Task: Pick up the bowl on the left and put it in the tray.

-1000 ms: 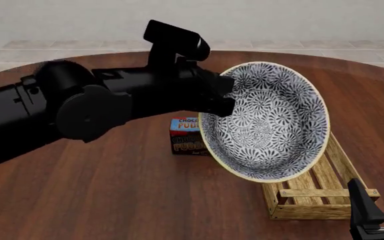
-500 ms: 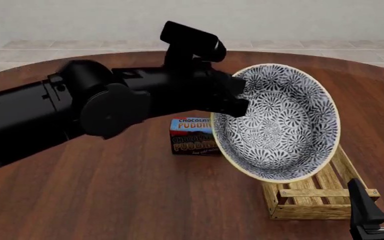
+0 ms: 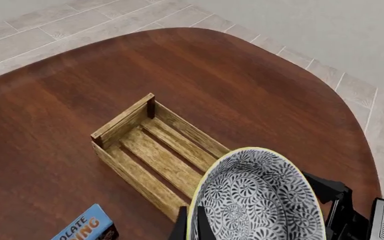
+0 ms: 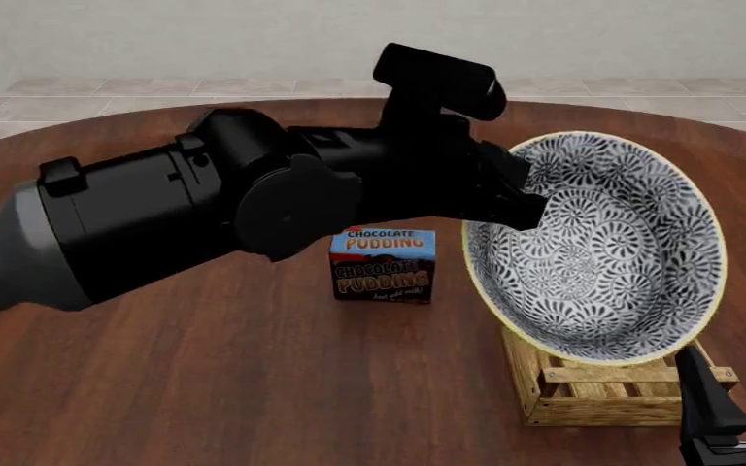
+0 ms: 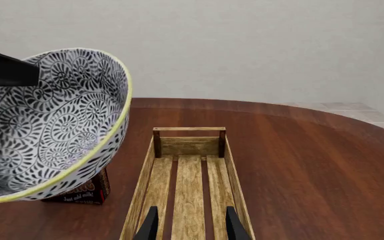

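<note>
Ceramic bowl (image 4: 593,248) pinched by its rim in left gripper (image 4: 509,199), tilted above tray (image 4: 606,383); level it, lower toward 5 o'clock, then release; right gripper (image 5: 188,222) open, empty

Simulated room: round wood table (image 4: 218,388), tiled floor (image 3: 58,25), blank wall (image 5: 245,45).

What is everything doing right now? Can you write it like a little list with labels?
bowl: bowl held in the air, tipped on its side, above the near end of the tray
holder: left end effector clamped on the bowl's rim
tray: tray on the table, nothing in it
pudding box: pudding box standing on the table beside the tray
right end effector: right end effector open, over the tray's near end, holding nothing
</note>
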`<state>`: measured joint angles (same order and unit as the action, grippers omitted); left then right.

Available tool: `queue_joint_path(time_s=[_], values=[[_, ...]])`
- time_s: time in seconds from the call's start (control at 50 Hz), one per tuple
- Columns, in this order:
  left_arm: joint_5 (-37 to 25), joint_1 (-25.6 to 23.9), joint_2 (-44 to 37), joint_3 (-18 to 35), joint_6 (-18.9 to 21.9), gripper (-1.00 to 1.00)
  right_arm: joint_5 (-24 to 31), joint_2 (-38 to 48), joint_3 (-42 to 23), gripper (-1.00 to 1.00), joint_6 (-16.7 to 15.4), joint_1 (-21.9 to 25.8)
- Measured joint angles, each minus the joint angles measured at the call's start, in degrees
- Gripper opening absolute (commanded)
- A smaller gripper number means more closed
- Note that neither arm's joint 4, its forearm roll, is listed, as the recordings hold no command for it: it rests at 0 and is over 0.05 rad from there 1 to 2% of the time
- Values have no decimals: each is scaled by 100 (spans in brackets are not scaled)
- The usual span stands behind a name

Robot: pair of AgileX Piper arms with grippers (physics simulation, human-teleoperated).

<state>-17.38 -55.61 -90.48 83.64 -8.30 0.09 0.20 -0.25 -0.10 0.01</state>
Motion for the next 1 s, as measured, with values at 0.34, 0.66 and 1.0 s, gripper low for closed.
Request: queue_joint_path(time_s=[0.34,0.66,1.0], values=[[-30,-45,-294,329,-433,-100,0,0,0,100,0,0],[68,-86,-709,618,-1143,-100,0,0,0,100,0,0],[208,33,-1190,849,-1687,-100,0,0,0,100,0,0]])
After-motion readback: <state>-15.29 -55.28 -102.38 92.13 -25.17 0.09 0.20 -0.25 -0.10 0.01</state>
